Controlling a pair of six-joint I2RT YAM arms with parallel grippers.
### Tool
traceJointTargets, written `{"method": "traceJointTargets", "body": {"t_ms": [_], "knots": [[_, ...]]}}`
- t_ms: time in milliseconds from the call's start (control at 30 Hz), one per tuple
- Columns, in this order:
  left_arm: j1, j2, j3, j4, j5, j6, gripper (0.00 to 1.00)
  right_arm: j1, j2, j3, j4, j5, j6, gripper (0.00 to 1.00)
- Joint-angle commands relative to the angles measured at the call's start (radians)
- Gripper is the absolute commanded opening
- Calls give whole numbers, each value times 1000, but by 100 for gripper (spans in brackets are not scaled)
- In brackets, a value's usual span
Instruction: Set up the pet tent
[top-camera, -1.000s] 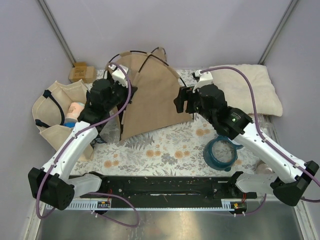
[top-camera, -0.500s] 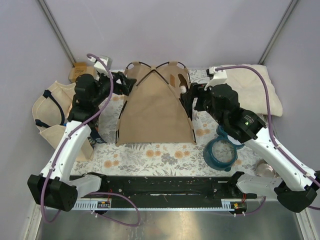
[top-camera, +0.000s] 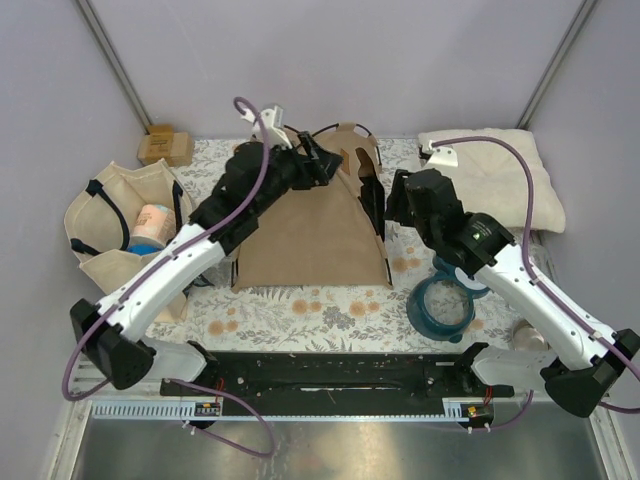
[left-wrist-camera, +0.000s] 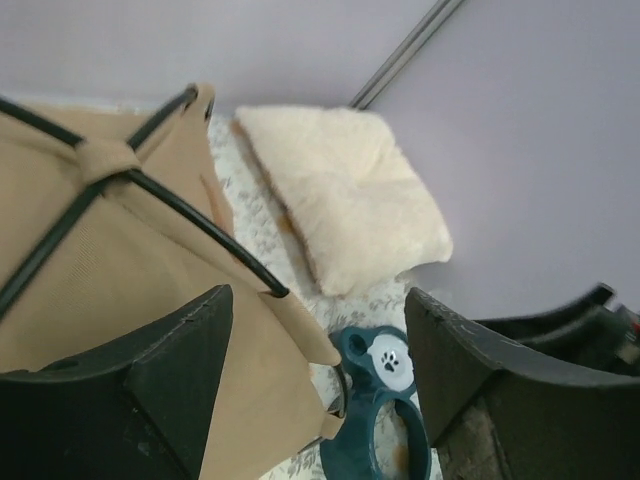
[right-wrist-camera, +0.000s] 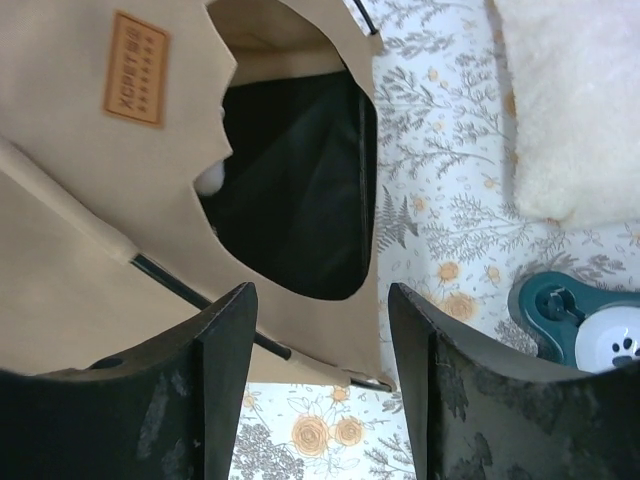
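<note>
Found pet tent upright, askew a second ago; left gripper over its apex, right gripper beside its door, both spread, empty; judged near done

The pet tent fills the middle of the tabletop, with the tote bag close on its left and the pillow and teal bowl to its right, leaving only the floral strip in front free.
</note>
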Motion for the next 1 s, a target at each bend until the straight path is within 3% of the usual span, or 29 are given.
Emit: {"method": "traceJointTargets", "body": {"t_ms": [0,400,467,633,800,967], "knots": [[-41,99,102,-90,-151,-86,71,-10,-47,-50,-16,23,60,63],[-122,290,309,-358,-259,-80,48,-12,-109,-121,-14,15,91,63],[-124,296,316,-370,-265,-60,38,-12,-110,-121,-13,15,86,63],[-128,300,355,-358,-256,52,0,-13,-112,-115,-7,3,77,63],[-127,282,440,-338,-194,312,0,-13,-117,-92,-7,-8,68,64],[-124,161,365,-251,-156,525,0,-13,-130,-72,25,-20,35,64]]}}
